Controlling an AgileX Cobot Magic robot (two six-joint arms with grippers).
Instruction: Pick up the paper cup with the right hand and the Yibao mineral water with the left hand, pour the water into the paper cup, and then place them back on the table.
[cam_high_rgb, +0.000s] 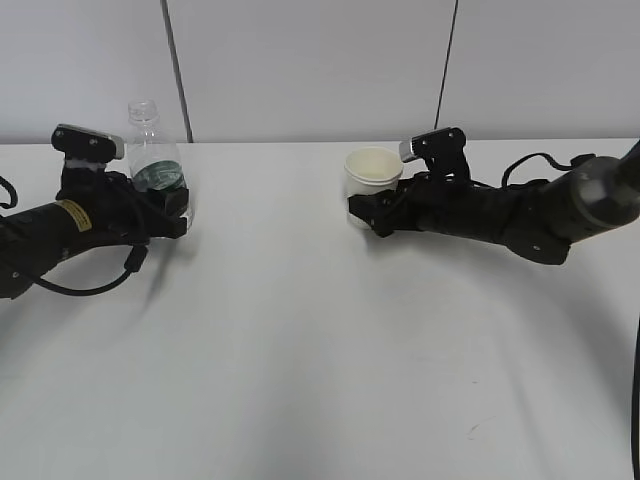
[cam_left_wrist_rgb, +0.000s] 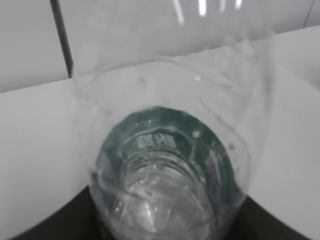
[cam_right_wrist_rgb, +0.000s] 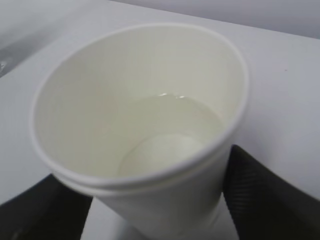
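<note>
Exterior view. White bench. Yibao mineral water stands upright at about 10 o'clock in the frame, uncapped, with the left hand clasped around its lower body at the green label. The paper cup stands upright near 1 o'clock, well apart from the bottle. The right hand sits low around the cup's base; from here I cannot tell whether its fingers touch the cup wall.

Left wrist view. Looking steeply down the bottle: clear ribbed plastic, green label ring, hand's dark edges at the bottom corners, pinching the bottle. Bottle base appears to rest on the bench.

Right wrist view. Cup fills the frame, with a shallow pool of water in the bottom. A dark finger shows at 4 o'clock and another at 8 o'clock, both standing spread with some gap to the cup wall.

Judgement: pouring looks done, since the cup holds water. Both items appear set back down. Right hand looks released; left hand's letting go and both arms' retreat remain.
</note>
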